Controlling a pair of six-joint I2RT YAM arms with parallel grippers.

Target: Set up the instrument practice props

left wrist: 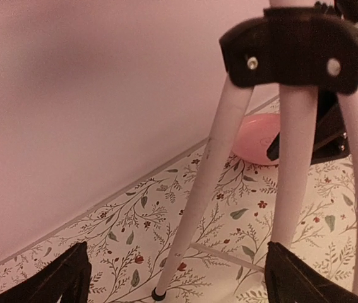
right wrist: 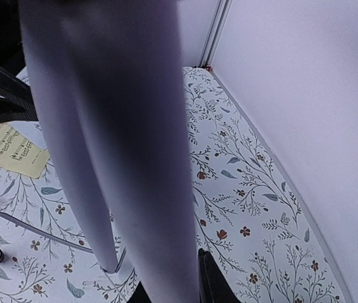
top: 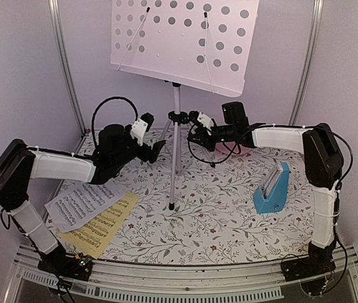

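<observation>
The silver tripod music stand [top: 176,145] stands at the back middle, its perforated pale desk [top: 185,38] on top and bare. My left gripper [top: 156,148] is open just left of the tripod; in the left wrist view its jaws [left wrist: 177,265] gape in front of a stand leg [left wrist: 207,170] without touching it. My right gripper [top: 196,118] is at the tripod hub from the right; its jaws [right wrist: 173,287] sit tight on a stand tube [right wrist: 122,126]. The white sheet [top: 84,203] lies partly over the yellow sheet [top: 106,227] at front left. The blue metronome [top: 272,189] stands at right.
A pink round plate [left wrist: 257,139] lies on the floral cloth behind the tripod legs. Pale walls with metal corner posts [top: 65,69] close in the back and sides. The black tripod hub [left wrist: 298,47] shows at the top right of my left gripper's view.
</observation>
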